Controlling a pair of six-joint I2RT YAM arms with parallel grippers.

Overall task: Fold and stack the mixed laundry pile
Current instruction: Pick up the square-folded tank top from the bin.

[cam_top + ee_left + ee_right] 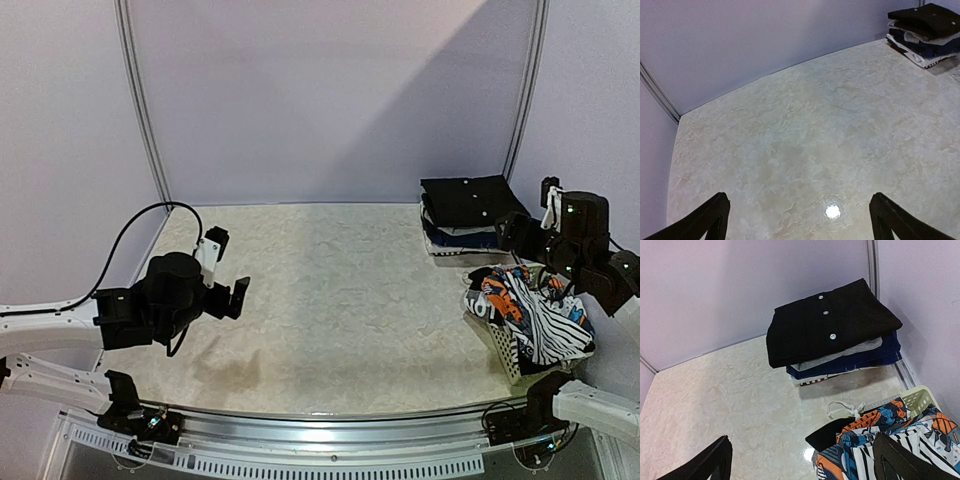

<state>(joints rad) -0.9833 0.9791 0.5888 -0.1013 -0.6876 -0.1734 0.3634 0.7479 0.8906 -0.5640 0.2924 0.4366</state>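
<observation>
Mixed laundry pile (530, 315): crumpled soft cloth heaped in the white plastic lattice basket (505, 355) at 4 o'clock on the glossy beige marbled bench (330, 290). One piece is white with thin black stripes, one printed in orange, blue, white and black. At 2 o'clock lies a squared stack of folded garments (465, 205), black buttoned cloth on top. My left fingers (228, 270), at 8 o'clock, and my right fingers (528, 222), at 3 o'clock, are spread wide, holding nothing.

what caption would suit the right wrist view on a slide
Open right pincer hovers by the laundry pile in its lattice basket, a folded stack beside the back wall.
</observation>
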